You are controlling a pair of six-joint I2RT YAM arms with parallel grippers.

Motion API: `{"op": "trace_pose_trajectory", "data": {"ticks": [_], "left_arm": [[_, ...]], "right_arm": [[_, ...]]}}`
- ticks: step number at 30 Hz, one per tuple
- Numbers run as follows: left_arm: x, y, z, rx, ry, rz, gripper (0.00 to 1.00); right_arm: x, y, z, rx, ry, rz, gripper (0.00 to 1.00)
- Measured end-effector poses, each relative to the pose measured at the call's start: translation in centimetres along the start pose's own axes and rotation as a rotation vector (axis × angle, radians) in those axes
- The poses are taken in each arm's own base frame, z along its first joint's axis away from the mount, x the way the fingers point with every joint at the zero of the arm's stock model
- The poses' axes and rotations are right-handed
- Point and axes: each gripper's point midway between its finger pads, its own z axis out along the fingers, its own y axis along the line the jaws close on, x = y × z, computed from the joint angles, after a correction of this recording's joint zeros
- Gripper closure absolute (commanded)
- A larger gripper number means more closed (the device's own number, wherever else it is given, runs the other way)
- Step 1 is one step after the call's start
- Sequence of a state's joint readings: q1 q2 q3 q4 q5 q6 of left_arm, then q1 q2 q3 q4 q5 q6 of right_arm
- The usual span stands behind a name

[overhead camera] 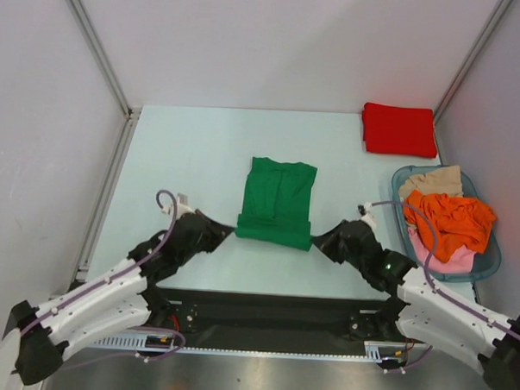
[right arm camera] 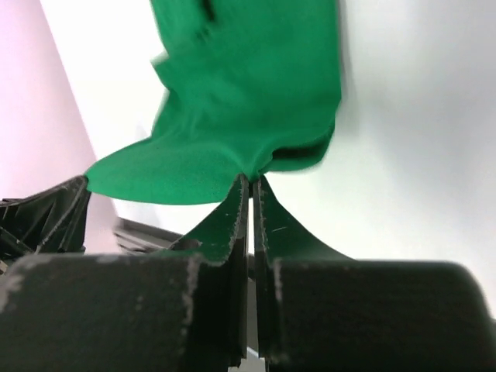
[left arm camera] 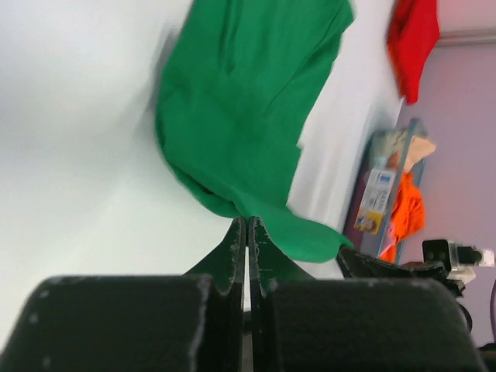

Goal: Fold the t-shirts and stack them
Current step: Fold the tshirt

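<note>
The green t-shirt (overhead camera: 278,201) lies part-folded in the middle of the table, its near edge lifted slightly. My left gripper (overhead camera: 232,232) is shut on the near left corner of that edge. The left wrist view shows the left gripper (left arm camera: 247,222) pinching the green t-shirt (left arm camera: 240,101). My right gripper (overhead camera: 317,239) is shut on the near right corner. In the right wrist view the right gripper (right arm camera: 252,179) bites the green t-shirt (right arm camera: 248,85). A folded red t-shirt (overhead camera: 399,129) lies at the back right corner.
A blue basket (overhead camera: 492,259) at the right edge holds an orange garment (overhead camera: 450,222), a pink one (overhead camera: 440,257) and a beige one (overhead camera: 433,180). Grey walls enclose the table on three sides, with metal posts at the back corners.
</note>
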State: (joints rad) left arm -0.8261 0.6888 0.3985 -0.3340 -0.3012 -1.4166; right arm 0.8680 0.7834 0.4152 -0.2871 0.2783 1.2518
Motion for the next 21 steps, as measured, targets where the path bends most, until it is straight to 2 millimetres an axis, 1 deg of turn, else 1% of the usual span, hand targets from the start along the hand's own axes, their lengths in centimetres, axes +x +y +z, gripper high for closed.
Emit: {"op": "trace_pose_trajectory", "data": {"ticks": [1,2,3,6,10,14,16,18,21], "left_arm": [[-1.3,-1.4,0.4,0.005,-0.027,0.003,1.0],[-2.4,-2.5,0.9,0.007,-0.049,0.007,1.0],[-3.8,-3.9,1.6,0.008,-0.064,0.011,1.0],[-6.3,-5.9,3.7,-0.01,-0.079,0.045,1.0],[-9.4,-8.5,7.9,-0.039,-0.071,0.088,1.0],[-12.3,-9.9,12.6,-0.062,-0.046,0.098,1.0],[-13.3,-10.2,14.4,-0.066,-0.034,0.093,1.0],[-14.1,-10.1,16.0,-0.069,-0.021,0.086,1.0],[-14.8,-10.3,18.1,-0.064,0.003,0.077,1.0]], "right_arm": [[-1.5,0.6,0.4,-0.001,-0.019,0.006,1.0],[-2.5,1.1,0.7,-0.001,-0.02,0.008,1.0],[-4.1,1.5,1.5,0.007,-0.025,0.004,1.0],[-7.5,2.8,3.8,0.012,-0.002,-0.014,1.0],[-11.1,4.3,7.7,0.012,0.05,-0.062,1.0],[-14.1,5.9,11.6,-0.009,0.094,-0.099,1.0],[-15.2,6.4,13.3,-0.022,0.11,-0.111,1.0],[-16.0,6.7,14.7,-0.033,0.123,-0.116,1.0],[-16.7,6.3,16.5,-0.029,0.147,-0.112,1.0]]}}
